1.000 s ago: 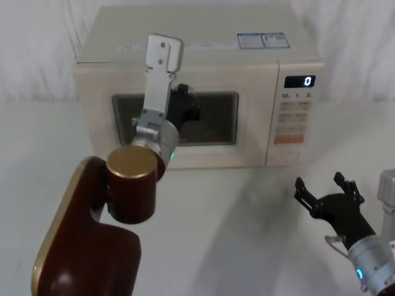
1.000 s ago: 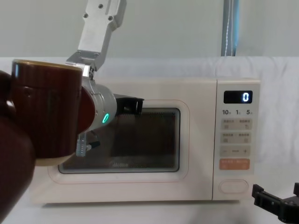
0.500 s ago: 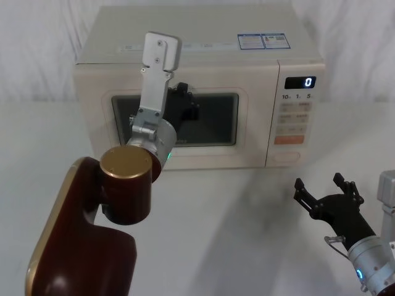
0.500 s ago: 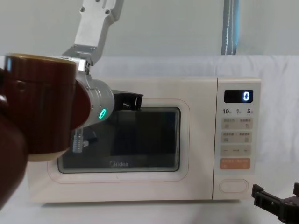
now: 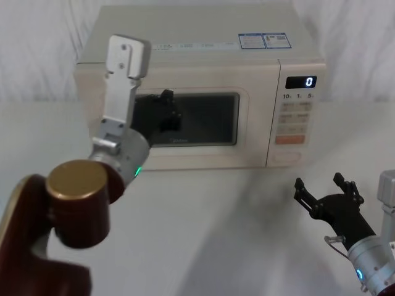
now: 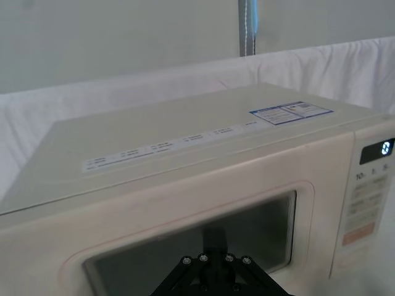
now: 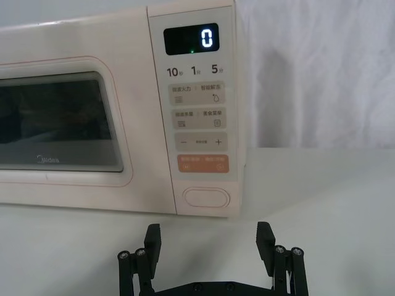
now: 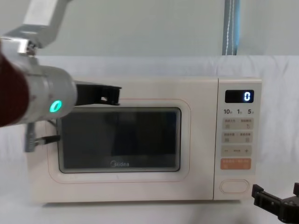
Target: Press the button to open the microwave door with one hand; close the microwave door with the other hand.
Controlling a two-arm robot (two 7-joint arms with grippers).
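The microwave door [image 5: 185, 123] sits flush with the cream oven body on the white desk [image 5: 234, 228], its dark window facing the robot and the "Midea" logo along the bottom of the glass. To the right of the door runs the narrow control panel [image 5: 295, 117], display [image 5: 299, 81] reading 0, and right at the bottom of that panel sits the button [image 7: 207, 197], the plain cream pill-shaped key, just below the orange key [image 7: 203, 163]. Over on the left, the left pincer [image 5: 165, 111] hangs in front of the upper left part of the door window, black prongs aimed at the oven, a green ring light glowing on its silver wrist; from the chest camera its fingers [image 8: 100, 93] show as a dark bar level with the top edge of the window. How far apart those prongs stand, I cannot tell, and whether they touch the door I cannot tell either; nothing is seen in its grip. Down on the right, the right pincer [image 5: 326, 196] hovers low over the desk, well in front of the oven and a little right of the control panel, prongs spread wide apart and gripping nothing. From its wrist camera the two finger pads [image 7: 265, 239] frame the button between them, with a strip of bare desk separating pincer and oven.
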